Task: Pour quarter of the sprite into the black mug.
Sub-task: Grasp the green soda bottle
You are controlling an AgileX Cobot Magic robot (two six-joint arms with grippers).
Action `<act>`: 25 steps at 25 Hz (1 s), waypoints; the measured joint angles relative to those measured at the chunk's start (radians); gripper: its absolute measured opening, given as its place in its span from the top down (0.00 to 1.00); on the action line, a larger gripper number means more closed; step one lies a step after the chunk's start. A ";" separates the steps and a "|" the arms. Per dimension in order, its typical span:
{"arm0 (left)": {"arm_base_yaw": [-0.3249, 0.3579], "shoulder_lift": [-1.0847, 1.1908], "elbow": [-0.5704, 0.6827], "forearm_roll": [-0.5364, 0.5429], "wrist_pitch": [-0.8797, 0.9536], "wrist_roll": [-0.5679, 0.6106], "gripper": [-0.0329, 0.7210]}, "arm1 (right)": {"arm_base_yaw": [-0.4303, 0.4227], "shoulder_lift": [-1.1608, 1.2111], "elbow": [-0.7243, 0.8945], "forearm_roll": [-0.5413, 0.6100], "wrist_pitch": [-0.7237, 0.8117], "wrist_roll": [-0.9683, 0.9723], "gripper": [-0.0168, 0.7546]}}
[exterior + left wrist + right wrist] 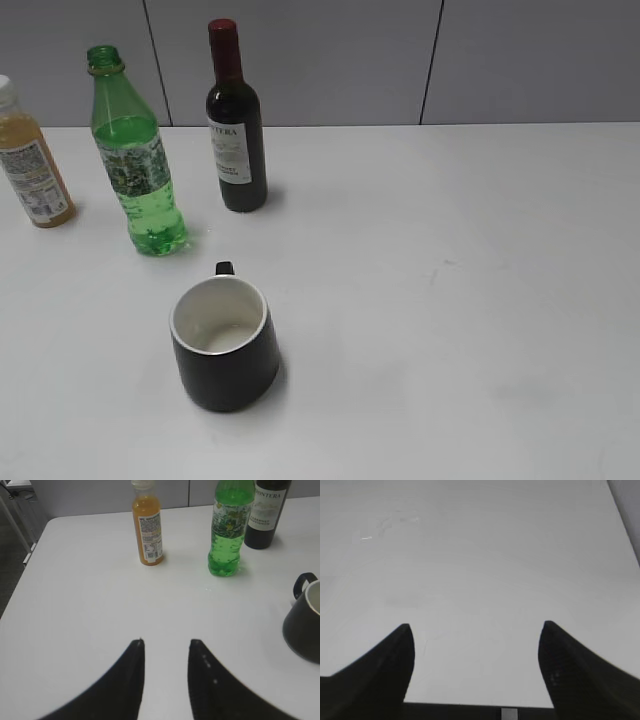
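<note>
The sprite (135,165), a tall green plastic bottle with a patterned label and no cap, stands upright at the back left of the white table. It also shows in the left wrist view (228,530). The black mug (223,343), white inside, stands in front of it with its handle to the rear; its edge shows in the left wrist view (302,625). My left gripper (166,641) is open and empty, well short of the bottle. My right gripper (476,625) is open and empty over bare table. Neither gripper shows in the exterior view.
A dark wine bottle (235,130) stands right of the sprite. An orange juice bottle (30,160) stands at the far left. The table's left edge (30,565) shows in the left wrist view. A grey wall runs behind the table.
</note>
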 joint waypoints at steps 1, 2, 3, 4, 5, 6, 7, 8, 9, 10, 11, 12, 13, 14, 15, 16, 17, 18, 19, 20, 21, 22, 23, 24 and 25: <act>0.000 0.000 0.000 0.000 0.000 0.000 0.64 | 0.000 -0.007 0.000 0.000 -0.001 0.000 0.22; 0.000 0.000 0.000 0.000 0.000 0.000 0.64 | 0.000 -0.010 0.000 0.000 0.000 0.000 0.22; 0.000 0.000 0.000 0.000 0.000 0.000 0.64 | 0.000 -0.010 0.000 0.000 0.000 0.000 0.22; 0.000 0.000 0.000 0.000 0.000 0.000 0.64 | 0.000 -0.010 0.000 0.006 0.000 0.000 0.22; 0.000 0.000 0.000 0.000 0.000 0.000 0.64 | 0.000 -0.010 0.000 0.009 0.000 0.000 0.22; 0.000 0.000 0.000 0.000 0.000 0.000 0.64 | 0.000 -0.010 0.000 0.009 0.000 0.000 0.22; 0.000 0.000 0.000 0.000 0.000 0.000 0.64 | 0.000 -0.010 0.000 0.010 -0.002 0.000 0.22; 0.000 0.000 0.000 0.000 0.000 0.000 0.64 | 0.000 -0.010 0.001 0.011 -0.010 0.000 0.22; 0.000 0.000 0.000 0.000 0.000 0.000 0.64 | 0.000 -0.010 0.005 0.012 -0.031 0.000 0.22; 0.000 0.000 0.000 0.000 0.000 0.000 0.64 | 0.000 -0.010 0.011 0.013 -0.056 0.000 0.22; 0.000 0.000 0.000 0.000 0.000 0.000 0.64 | 0.000 -0.010 0.020 0.014 -0.078 0.000 0.22; 0.000 0.000 0.000 0.000 0.000 0.000 0.64 | 0.000 -0.010 0.031 0.020 -0.104 0.000 0.22; 0.000 0.000 0.000 0.000 0.000 0.000 0.64 | 0.000 -0.010 0.039 0.023 -0.115 0.000 0.22; 0.000 0.000 0.001 0.000 0.000 0.000 0.64 | 0.000 -0.010 0.041 0.025 -0.118 0.000 0.22; 0.000 0.000 0.001 0.000 0.000 0.000 0.64 | 0.000 -0.010 0.042 0.025 -0.123 0.000 0.22; 0.000 0.000 0.001 0.000 0.000 0.000 0.64 | 0.000 -0.010 0.042 0.026 -0.125 0.000 0.22; 0.000 0.000 0.001 0.000 0.000 0.000 0.64 | 0.000 -0.010 0.042 0.027 -0.129 0.000 0.22; 0.000 0.000 0.001 0.000 0.000 0.000 0.64 | 0.000 -0.010 0.042 0.027 -0.130 0.000 0.22; 0.000 0.000 0.001 0.000 0.000 0.000 0.64 | 0.000 -0.010 0.042 0.028 -0.131 0.000 0.22; 0.000 0.000 0.001 0.000 0.000 0.000 0.64 | 0.000 -0.010 0.042 0.028 -0.131 0.000 0.22; 0.000 0.000 0.001 0.000 0.000 0.000 0.64 | 0.000 -0.010 0.042 0.028 -0.132 0.000 0.22; 0.000 0.000 0.001 0.000 0.000 0.000 0.64 | 0.000 -0.010 0.042 0.028 -0.133 0.000 0.22; 0.000 0.000 0.001 0.000 0.000 0.000 0.64 | 0.000 -0.010 0.042 0.028 -0.133 0.000 0.22; 0.000 0.000 0.001 0.000 0.000 0.000 0.64 | 0.000 -0.010 0.042 0.028 -0.133 0.001 0.22; 0.000 0.000 0.001 0.000 0.000 0.000 0.64 | 0.000 -0.010 0.042 0.028 -0.133 0.001 0.22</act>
